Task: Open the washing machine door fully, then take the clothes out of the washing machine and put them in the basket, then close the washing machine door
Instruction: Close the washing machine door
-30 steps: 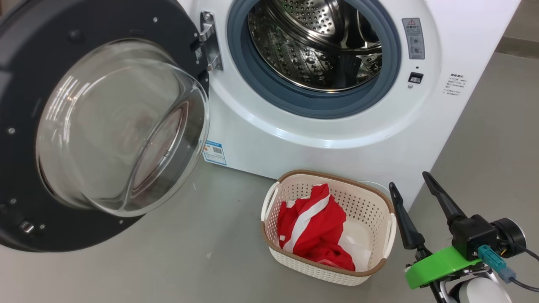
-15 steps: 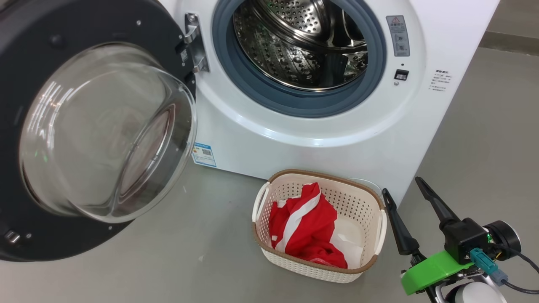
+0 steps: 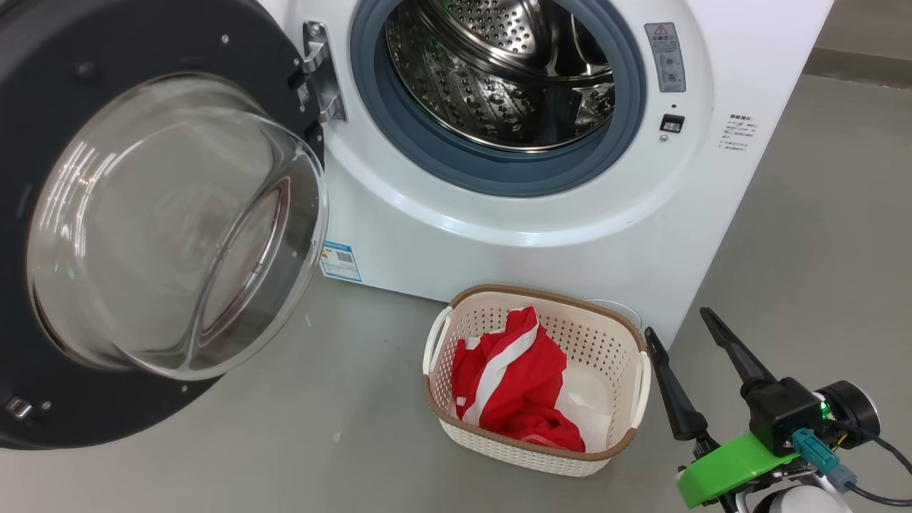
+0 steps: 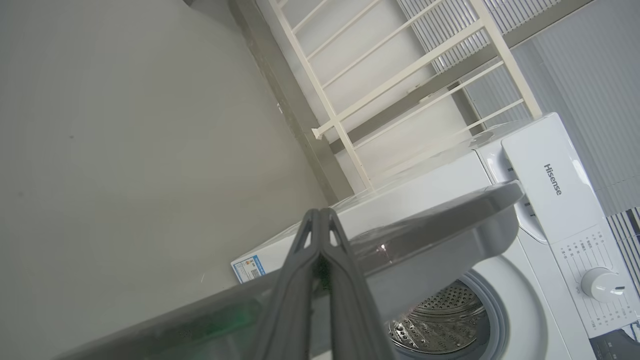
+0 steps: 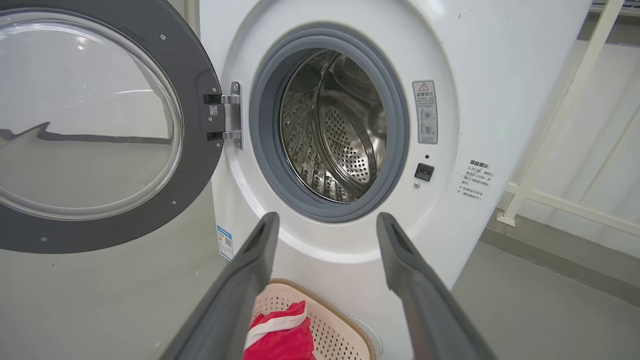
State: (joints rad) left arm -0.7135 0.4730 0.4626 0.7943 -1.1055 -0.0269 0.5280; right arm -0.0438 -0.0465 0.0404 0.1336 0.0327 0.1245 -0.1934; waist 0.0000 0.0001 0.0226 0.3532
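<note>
Red, white-striped fabric clothes (image 3: 509, 381) lie bunched in the small cream perforated plastic basket (image 3: 536, 291), which sits on the grey floor (image 3: 342, 427) just in front of the big white front-loading washing machine (image 3: 499, 242). Its round, black-rimmed glass door (image 3: 142, 43) stands swung wide. My right gripper (image 3: 677, 322) hangs beside the basket, fingers spread and holding nothing. My left gripper (image 4: 320, 215) has its fingers pressed together near the door's edge.

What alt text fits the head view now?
A white washing machine stands with its door open to the left and its steel drum looking empty. On the floor in front, a small basket holds red-and-white clothes; the robot's right fingers stand open at lower right.
</note>
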